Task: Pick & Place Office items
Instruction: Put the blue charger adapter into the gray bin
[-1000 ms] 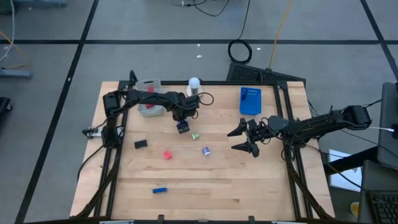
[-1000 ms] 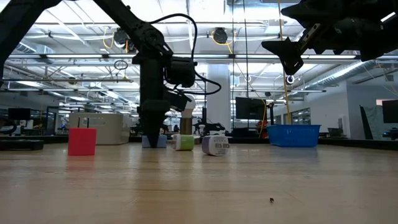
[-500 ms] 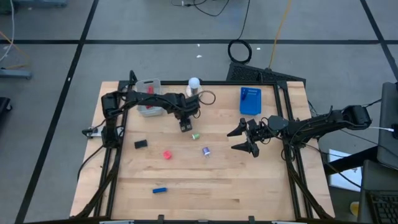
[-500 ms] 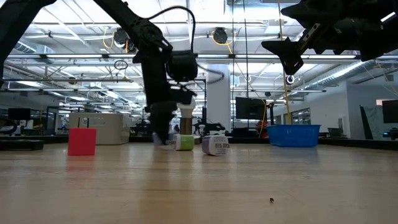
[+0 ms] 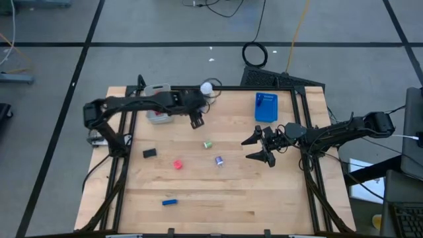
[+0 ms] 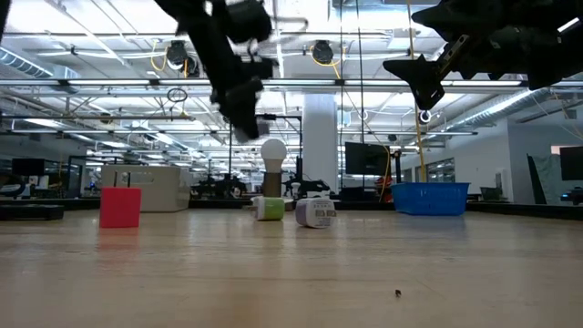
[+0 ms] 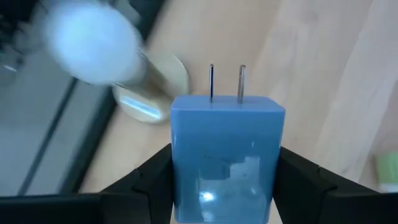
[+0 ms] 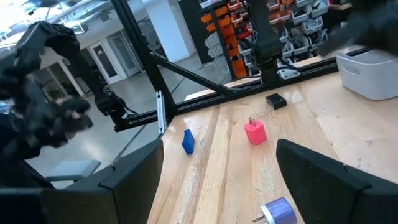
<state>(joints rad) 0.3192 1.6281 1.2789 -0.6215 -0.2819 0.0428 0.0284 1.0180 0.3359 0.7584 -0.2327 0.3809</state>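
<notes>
— What do we see across the table [image 5: 218, 192], biggest thing first?

— We see the left arm stretched over its far edge, near the grey tray [image 5: 158, 114]; its left claw [image 5: 196, 121] is clenched on a blue plug adapter [image 7: 227, 158], prongs pointing away, lifted clear of the wood; the right claw [image 5: 261, 149] hangs spread and empty on the other side.

— And the step in hand?

— Carrying, we judge; next the adapter needs moving over a tray and letting go; still lying loose are the black block [image 5: 150, 153], red piece [image 5: 177, 164], purple piece [image 5: 219, 160], green piece [image 5: 207, 144] and blue stick [image 5: 170, 201].
</notes>
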